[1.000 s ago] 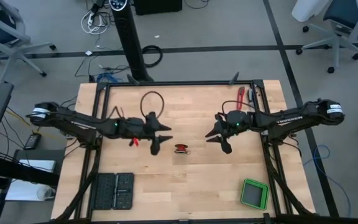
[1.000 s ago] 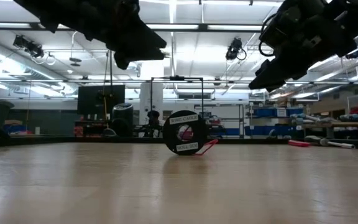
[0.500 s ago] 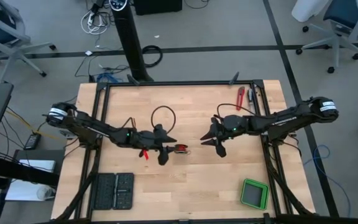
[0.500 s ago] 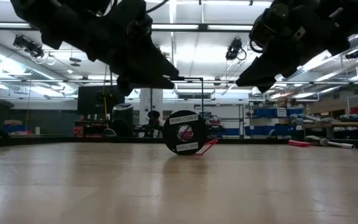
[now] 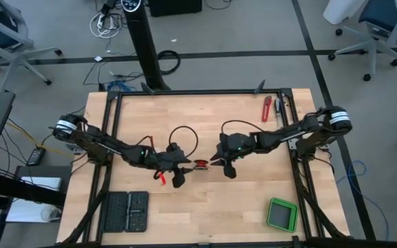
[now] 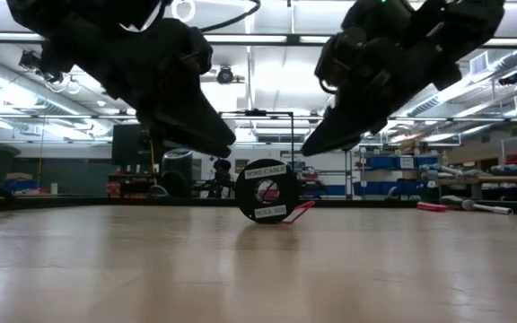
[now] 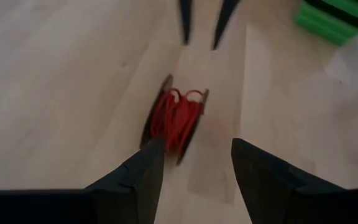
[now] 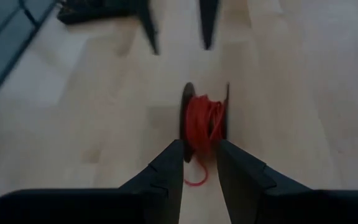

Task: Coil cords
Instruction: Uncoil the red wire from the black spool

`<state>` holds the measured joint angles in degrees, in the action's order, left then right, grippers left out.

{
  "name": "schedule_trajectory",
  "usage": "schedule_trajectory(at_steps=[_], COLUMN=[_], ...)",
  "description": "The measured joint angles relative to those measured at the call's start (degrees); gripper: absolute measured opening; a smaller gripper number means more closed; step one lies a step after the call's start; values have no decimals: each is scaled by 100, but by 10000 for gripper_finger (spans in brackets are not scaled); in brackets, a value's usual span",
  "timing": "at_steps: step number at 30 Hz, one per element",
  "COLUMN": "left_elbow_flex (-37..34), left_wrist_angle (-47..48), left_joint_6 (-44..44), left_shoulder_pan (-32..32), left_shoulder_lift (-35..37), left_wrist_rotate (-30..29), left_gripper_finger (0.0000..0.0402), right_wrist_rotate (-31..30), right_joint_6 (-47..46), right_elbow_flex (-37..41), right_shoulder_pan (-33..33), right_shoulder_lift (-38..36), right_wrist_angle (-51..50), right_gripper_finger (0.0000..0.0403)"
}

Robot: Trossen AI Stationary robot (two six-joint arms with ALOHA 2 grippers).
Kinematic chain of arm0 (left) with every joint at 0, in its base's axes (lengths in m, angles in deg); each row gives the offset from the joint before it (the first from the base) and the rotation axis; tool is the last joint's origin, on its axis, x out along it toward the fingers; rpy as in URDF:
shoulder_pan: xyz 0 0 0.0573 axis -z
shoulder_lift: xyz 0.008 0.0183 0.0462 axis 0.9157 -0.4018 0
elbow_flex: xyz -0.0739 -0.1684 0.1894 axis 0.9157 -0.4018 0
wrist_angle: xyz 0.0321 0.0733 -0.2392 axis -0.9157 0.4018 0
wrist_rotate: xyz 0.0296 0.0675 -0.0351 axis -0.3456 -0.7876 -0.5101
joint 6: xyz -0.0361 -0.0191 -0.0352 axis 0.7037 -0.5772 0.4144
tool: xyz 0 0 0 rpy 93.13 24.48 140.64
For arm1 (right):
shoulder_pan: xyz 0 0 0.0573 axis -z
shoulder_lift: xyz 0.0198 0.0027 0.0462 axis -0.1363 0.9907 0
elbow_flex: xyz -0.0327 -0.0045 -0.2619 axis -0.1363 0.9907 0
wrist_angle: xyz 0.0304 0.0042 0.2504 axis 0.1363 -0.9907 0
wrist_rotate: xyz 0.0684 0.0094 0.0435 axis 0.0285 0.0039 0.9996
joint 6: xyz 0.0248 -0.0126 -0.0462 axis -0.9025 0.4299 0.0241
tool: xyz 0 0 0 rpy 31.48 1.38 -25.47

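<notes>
The cord is thin red wire wound on a small dark spool (image 5: pixel 200 164), which stands on its rim at the middle of the table (image 6: pixel 267 191). A loose red end (image 6: pixel 299 213) lies on the table beside it. My left gripper (image 5: pixel 182 167) is open just left of the spool, its fingertips (image 7: pixel 194 146) short of the spool (image 7: pixel 176 121). My right gripper (image 5: pixel 218 160) is open just right of the spool, its fingers (image 8: pixel 199 146) pointing at the spool (image 8: pixel 204 121). In the low view both sets of fingertips hang above the spool.
A green box (image 5: pixel 282 214) sits at the near right. A black tray (image 5: pixel 125 211) sits at the near left. A red-handled tool (image 5: pixel 266 108) lies at the far right. A black cable loop (image 5: pixel 182 138) rises from the left arm.
My left gripper has gone toward the table's near edge and down, to the spool. My right gripper has gone toward the table's left edge and down, to the spool. The spool has stayed where it was.
</notes>
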<state>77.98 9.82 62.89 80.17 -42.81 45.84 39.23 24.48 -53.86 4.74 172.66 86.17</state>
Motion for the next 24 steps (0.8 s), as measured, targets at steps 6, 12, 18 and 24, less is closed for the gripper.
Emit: schedule_trajectory(at_steps=[6,12,18,24], left_elbow_flex=[2,2,2,2], left_wrist_angle=[226,382,435,458], left_joint_6=[4,-2,-13,-100], left_shoulder_pan=[97,130,127,127], left_shoulder_lift=[2,2,2,2], left_wrist_rotate=[4,-9,-117,-172], left_gripper_finger=[193,193,193,193], right_wrist_rotate=[-569,-612,-616,-649], right_joint_6=[49,57,107,247], right_elbow_flex=[-209,-282,-282,-283], right_shoulder_pan=[-116,-129,-129,-123], right_shoulder_lift=[359,484,498,751], right_wrist_angle=[13,14,96,406], right_gripper_finger=[96,96,96,96])
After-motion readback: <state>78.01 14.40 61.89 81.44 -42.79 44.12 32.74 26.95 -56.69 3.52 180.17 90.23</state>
